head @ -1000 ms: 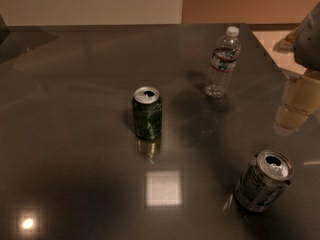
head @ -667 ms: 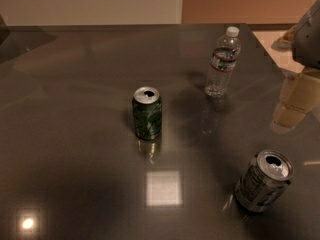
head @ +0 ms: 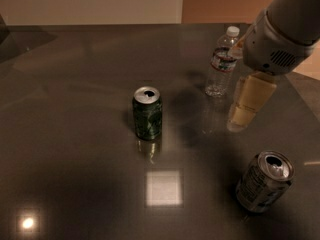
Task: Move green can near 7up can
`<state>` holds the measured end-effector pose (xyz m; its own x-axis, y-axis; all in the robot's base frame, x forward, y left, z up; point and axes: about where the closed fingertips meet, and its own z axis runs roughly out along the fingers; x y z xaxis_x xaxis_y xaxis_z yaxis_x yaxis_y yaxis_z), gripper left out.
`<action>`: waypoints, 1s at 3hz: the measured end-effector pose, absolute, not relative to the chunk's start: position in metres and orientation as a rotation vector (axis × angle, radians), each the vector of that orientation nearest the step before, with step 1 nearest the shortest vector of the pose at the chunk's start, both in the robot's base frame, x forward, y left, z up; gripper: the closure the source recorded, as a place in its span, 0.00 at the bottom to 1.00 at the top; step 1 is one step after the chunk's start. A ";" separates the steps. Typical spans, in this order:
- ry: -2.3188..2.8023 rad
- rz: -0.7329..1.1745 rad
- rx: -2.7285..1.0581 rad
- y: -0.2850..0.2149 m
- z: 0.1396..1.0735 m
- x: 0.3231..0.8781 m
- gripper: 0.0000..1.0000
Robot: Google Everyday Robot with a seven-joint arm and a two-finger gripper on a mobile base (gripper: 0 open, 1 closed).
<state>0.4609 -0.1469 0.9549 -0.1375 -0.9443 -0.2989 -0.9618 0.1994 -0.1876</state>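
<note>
The green can [head: 147, 114] stands upright in the middle of the dark table, dark green with a lighter mottled pattern and an opened silver top. The 7up can [head: 263, 183], silver-grey with dark print, stands at the front right, apart from the green can. My gripper [head: 241, 119] hangs from the white arm [head: 280, 34] at the upper right. It is above the table, to the right of the green can and behind the 7up can, and it holds nothing that I can see.
A clear water bottle [head: 221, 64] with a white cap stands at the back right, just left of my gripper. The glossy table [head: 75, 134] shows light reflections at the front. Its far edge meets a pale wall.
My arm and gripper have moved left, further into view and closer to the water bottle. The two cans and the bottle have not moved.
</note>
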 end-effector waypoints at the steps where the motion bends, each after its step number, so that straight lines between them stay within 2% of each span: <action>1: 2.071 0.147 -1.832 -0.108 0.939 0.469 0.00; 3: 1.969 0.283 -1.861 -0.040 0.914 0.488 0.00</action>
<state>0.4875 -0.0398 0.9140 -0.0207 -0.9033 -0.4285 -0.9874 0.0858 -0.1332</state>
